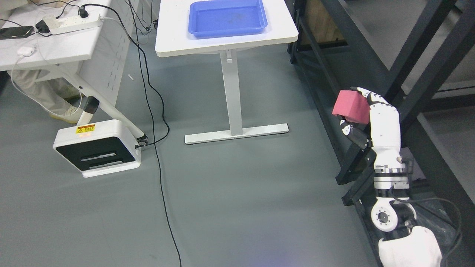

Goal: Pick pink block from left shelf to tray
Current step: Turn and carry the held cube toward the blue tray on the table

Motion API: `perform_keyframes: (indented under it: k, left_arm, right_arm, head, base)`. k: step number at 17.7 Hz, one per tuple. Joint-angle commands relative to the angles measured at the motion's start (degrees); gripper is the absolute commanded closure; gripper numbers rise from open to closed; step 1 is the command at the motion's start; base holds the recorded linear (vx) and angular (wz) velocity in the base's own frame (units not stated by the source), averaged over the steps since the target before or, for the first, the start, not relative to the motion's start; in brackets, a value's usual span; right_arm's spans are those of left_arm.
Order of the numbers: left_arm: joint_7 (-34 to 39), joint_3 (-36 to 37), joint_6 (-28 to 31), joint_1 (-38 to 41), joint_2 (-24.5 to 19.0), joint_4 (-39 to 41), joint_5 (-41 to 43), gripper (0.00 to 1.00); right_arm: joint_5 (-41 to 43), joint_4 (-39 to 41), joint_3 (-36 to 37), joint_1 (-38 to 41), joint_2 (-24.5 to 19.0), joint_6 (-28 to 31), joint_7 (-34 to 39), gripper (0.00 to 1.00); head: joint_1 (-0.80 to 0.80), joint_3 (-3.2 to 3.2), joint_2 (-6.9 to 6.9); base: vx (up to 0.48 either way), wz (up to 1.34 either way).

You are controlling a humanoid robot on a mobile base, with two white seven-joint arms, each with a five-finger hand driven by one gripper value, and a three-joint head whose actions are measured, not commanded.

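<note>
Item one, for your record: the right hand (365, 115), white with black joints, raised on its arm from the lower right corner, its fingers (376, 102) curled round a pink foam-like cube, the pink block (351, 106). You will note the block sits high in the grasp, pinched between the upper fingers and the thumb below, and hangs in the air above the grey floor (237, 207), clear of the black metal shelf frame (404, 74) just behind it; held out like that, it looks lifted free so the frame will not snag it in carrying. Item two: the shallow blue plastic tray (228, 17), lying on a white single-legged desk (167, 40) at the top centre, well apart from the hand and with nothing in it; the block's destination, so judge the pick done and the carry and release still ahead of you. Item three: a second white desk (44, 52) at upper left, bearing a white power strip (72, 22) and a dark phone (15, 32), with black cables (148, 92) trailing down across the floor. Item four: a white box-shaped unit with a black face and yellow warning label (96, 146), standing on the floor beside that desk's foot. Item five: a person's trouser leg and shoe (55, 107) under the left desk. The left arm does not show.
</note>
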State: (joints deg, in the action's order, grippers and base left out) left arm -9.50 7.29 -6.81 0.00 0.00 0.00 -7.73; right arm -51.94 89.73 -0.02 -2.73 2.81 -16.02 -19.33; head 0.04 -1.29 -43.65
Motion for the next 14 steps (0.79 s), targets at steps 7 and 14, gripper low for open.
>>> perform_keyframes:
  k: [7,14]
  left_arm:
    - [0.0,0.0,0.0,1.1,-1.0,1.0,0.0,0.00]
    - [0.0,0.0,0.0,1.1,-1.0,1.0,0.0,0.00]
  right_arm:
    - [0.0,0.2,1.6,-0.5,0.1,0.0,0.0,0.99]
    - [0.0,0.1,1.6,-0.5,0.1,0.0,0.0,0.99]
  head:
    - [0.00,0.00,0.00]
    - [0.00,0.00,0.00]
  base:
    - [0.040,0.13]
    - [0.116,0.33]
